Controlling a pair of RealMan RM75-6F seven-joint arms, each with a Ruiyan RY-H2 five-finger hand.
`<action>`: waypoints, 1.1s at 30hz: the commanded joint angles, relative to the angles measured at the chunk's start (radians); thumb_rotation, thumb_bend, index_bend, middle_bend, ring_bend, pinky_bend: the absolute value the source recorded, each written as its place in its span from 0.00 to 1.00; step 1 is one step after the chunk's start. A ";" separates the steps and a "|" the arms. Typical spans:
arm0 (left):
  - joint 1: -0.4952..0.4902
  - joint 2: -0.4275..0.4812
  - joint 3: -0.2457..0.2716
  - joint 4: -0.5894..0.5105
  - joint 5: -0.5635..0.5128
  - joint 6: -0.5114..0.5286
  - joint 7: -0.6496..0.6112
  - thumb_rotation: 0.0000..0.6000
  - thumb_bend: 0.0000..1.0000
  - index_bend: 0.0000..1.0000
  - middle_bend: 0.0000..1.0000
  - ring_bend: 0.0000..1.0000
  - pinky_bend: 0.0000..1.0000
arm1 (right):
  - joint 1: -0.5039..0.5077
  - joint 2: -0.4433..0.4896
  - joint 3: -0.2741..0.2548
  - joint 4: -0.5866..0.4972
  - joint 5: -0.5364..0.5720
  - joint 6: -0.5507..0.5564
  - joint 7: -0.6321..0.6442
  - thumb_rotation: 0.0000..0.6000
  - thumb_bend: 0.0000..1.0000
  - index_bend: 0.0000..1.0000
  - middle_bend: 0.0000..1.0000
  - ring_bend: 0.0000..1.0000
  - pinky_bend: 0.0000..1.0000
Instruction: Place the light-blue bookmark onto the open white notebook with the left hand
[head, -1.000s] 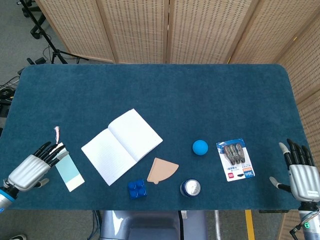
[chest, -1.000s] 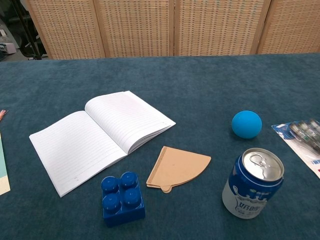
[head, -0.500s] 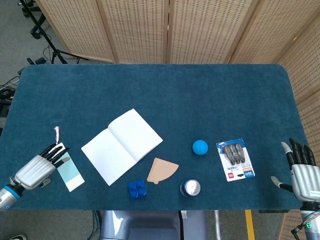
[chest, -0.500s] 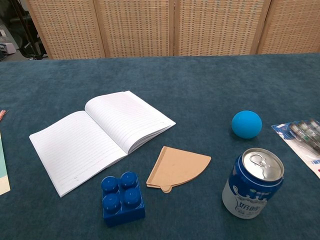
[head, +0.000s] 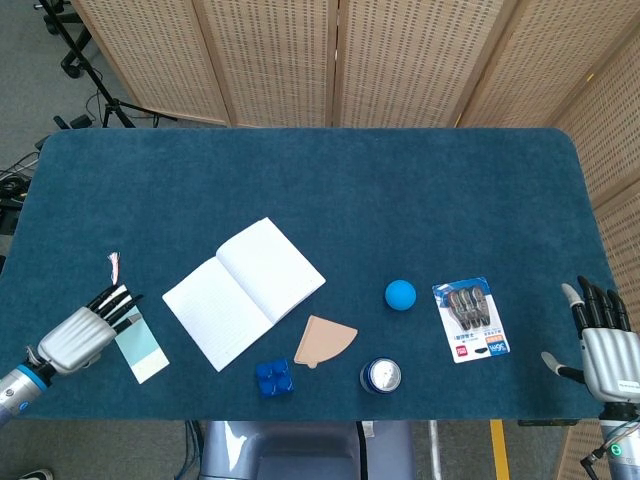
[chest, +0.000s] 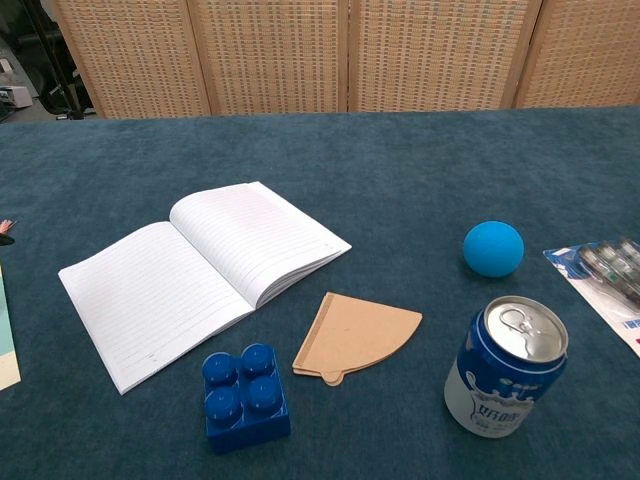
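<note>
Just one bookmark; one notebook; left hand touching bookmark.

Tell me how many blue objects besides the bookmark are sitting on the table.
3: a blue ball right of the notebook, a blue building block near the front edge, and a blue-and-white can right of the block.

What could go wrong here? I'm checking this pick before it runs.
The bookmark lies flat on the cloth near the table edge, so the left hand may push it along or off. Its fingers overlap only the top end, near the tassel, which could snag.
</note>
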 joint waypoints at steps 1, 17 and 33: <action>-0.019 -0.020 0.010 0.025 0.014 -0.003 -0.020 1.00 0.17 0.23 0.00 0.00 0.00 | 0.001 -0.001 0.000 0.001 0.001 -0.001 -0.003 1.00 0.16 0.00 0.00 0.00 0.00; -0.059 -0.067 0.055 0.111 0.060 0.041 -0.086 1.00 0.17 0.23 0.00 0.00 0.00 | -0.002 0.000 0.005 0.005 0.005 0.005 0.007 1.00 0.16 0.00 0.00 0.00 0.00; -0.068 -0.081 0.086 0.143 0.053 0.036 -0.088 1.00 0.17 0.24 0.00 0.00 0.00 | -0.002 -0.004 0.007 0.003 0.010 0.004 -0.003 1.00 0.16 0.00 0.00 0.00 0.00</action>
